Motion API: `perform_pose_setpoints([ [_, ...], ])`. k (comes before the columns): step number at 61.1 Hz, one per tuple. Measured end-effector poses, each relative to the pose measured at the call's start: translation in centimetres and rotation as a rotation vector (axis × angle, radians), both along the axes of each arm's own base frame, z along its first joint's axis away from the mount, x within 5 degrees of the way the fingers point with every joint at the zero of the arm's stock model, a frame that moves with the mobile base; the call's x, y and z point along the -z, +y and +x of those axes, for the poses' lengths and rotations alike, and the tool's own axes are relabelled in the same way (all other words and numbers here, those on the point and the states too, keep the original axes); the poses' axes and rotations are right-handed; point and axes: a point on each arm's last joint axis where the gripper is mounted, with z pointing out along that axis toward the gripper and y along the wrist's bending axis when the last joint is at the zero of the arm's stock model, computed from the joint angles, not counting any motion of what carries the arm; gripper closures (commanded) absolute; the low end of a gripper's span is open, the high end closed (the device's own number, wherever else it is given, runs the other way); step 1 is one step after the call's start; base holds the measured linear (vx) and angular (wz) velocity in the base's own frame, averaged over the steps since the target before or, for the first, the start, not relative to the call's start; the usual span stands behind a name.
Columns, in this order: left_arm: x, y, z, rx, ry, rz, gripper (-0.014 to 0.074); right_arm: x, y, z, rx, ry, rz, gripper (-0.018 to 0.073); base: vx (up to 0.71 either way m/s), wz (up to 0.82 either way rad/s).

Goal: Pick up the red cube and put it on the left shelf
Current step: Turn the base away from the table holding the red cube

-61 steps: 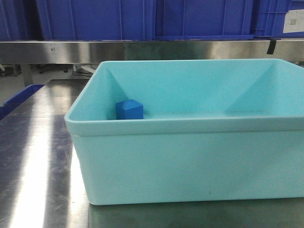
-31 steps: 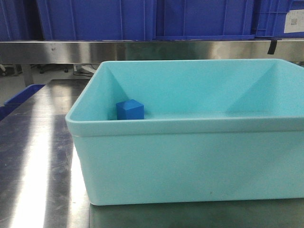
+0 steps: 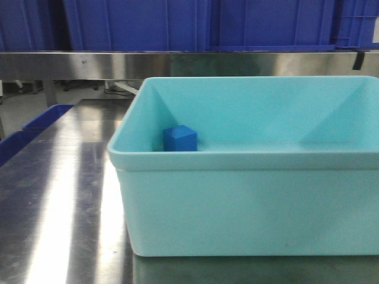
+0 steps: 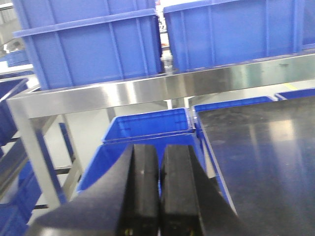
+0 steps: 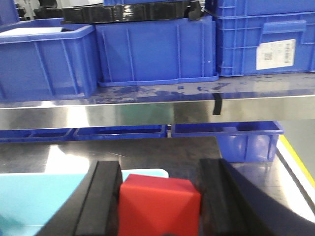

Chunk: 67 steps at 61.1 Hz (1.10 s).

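Teal bin [image 3: 249,207] has shifted right; only wrist views show right fingers [image 5: 104,196] clamping red cube [image 5: 158,206], left fingers [image 4: 145,183] closed.

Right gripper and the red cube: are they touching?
Touching. The right wrist view shows the red cube wedged between the right gripper's two black fingers, with no gap on either side.
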Motion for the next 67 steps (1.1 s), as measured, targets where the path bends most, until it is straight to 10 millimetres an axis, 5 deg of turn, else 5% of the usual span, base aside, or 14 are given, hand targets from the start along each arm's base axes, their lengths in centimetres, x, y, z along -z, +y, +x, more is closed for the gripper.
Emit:
perform_pose_setpoints([
  [67, 0.0, 0.0, 0.0, 0.0, 0.0, 0.0, 0.0491, 0.04, 0.0, -0.02, 0.0, 0.0, 0.0, 0.051, -0.07, 0.16],
])
